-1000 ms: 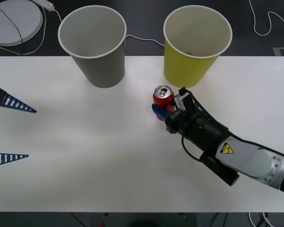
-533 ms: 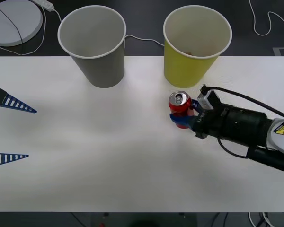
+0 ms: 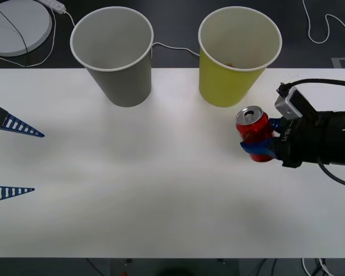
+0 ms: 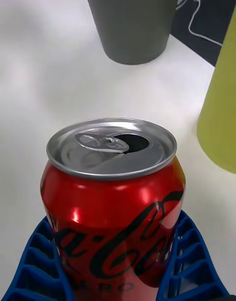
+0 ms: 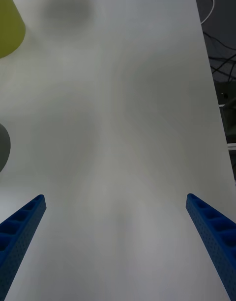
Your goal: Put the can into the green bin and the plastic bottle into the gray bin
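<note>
The red can (image 3: pixel 254 128) with its silver top stands upright in my right gripper (image 3: pixel 261 144), whose blue fingers (image 4: pixel 189 261) are shut on its sides (image 4: pixel 113 217). It is held just right of and in front of the green bin (image 3: pixel 239 54), lifted off the white table. The gray bin (image 3: pixel 112 54) stands at the back left of centre, also seen past the can as the gray bin (image 4: pixel 132 21) with the green bin (image 4: pixel 221 114) beside it. My left gripper (image 3: pixel 11 158) rests open at the table's left edge. The plastic bottle is out of view.
A white round disc (image 3: pixel 14 26) with a cable lies off the table at the back left. White cables (image 3: pixel 322 29) run along the dark floor behind the bins. The white table (image 3: pixel 132 195) spreads wide in front of both bins.
My right gripper has carried the can rightward, from in front of the green bin's left side to its right side, and the arm has swung to point in from the right. The left arm stayed still.
</note>
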You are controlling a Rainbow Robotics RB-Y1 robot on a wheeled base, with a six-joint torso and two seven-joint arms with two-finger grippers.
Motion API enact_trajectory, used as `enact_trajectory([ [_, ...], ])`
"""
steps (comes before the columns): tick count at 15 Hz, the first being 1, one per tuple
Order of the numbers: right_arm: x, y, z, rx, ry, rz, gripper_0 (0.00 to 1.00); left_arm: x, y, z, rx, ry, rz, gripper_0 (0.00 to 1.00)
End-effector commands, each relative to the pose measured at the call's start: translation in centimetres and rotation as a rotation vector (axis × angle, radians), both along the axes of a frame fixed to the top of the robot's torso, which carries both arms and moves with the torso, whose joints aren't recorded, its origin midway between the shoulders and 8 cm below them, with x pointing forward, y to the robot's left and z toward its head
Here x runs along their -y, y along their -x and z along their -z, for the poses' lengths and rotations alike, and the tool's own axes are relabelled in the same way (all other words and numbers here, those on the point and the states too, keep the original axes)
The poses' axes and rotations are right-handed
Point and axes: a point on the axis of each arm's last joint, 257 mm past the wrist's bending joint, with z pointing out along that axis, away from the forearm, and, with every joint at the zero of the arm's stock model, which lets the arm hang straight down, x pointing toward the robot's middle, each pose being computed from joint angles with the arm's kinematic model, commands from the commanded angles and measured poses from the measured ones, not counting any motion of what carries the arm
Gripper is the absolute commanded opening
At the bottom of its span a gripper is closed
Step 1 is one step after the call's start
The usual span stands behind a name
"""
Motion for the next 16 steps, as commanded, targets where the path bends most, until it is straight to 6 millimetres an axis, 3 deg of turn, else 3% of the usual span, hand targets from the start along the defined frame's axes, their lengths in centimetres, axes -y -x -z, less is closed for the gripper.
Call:
enact_trajectory([
  [1,1.8,1.6,-2.4,-0.051,0.055,0.059,0.0,0.0,0.0,0.0,0.0,0.0,0.0,1.0],
  [4,3.1,2.1,-4.9,-0.058,0.101,0.105,0.0,0.0,0.0,0.0,0.0,0.0,0.0,1.0],
  [11,6.1,0.7,-10.3,-0.073,0.229,0.146,0.0,0.0,0.0,0.0,0.0,0.0,0.0,1.0],
  [16,6.7,-2.3,-13.2,-0.069,0.341,0.159,0.0,0.0,0.0,0.0,0.0,0.0,0.0,1.0],
])
